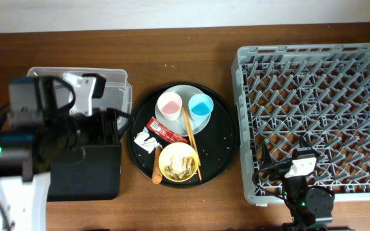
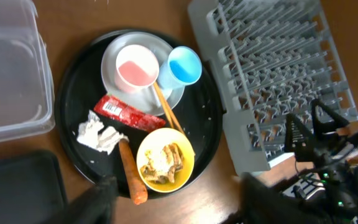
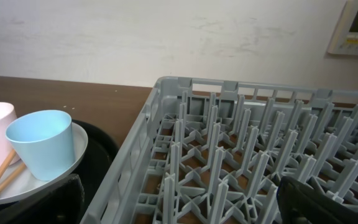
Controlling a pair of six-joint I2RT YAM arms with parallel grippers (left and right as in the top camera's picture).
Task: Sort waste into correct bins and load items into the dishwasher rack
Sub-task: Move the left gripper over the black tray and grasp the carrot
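On the round black tray (image 1: 223, 141) a pale plate (image 1: 184, 92) holds a pink cup (image 1: 169, 106) and a blue cup (image 1: 200, 106). Wooden chopsticks (image 1: 191, 138) lean from the plate to the yellow bowl (image 1: 166, 153) of beige scraps (image 1: 178, 165). A red wrapper (image 1: 162, 130), a white paper ball (image 1: 145, 140) and an orange sausage (image 1: 156, 172) lie beside it. My left gripper (image 2: 179, 208) is open and empty, above the table left of the tray. My right gripper (image 3: 179, 208) is open and empty over the front left of the grey rack (image 1: 313, 58).
The clear tub (image 1: 114, 80) stands at the back left, the black rectangular tray (image 1: 85, 170) in front of it, both partly under my left arm. The rack's upright pegs (image 3: 229, 155) fill the lower right of the right wrist view. Cables lie at the rack's front edge (image 2: 328, 168).
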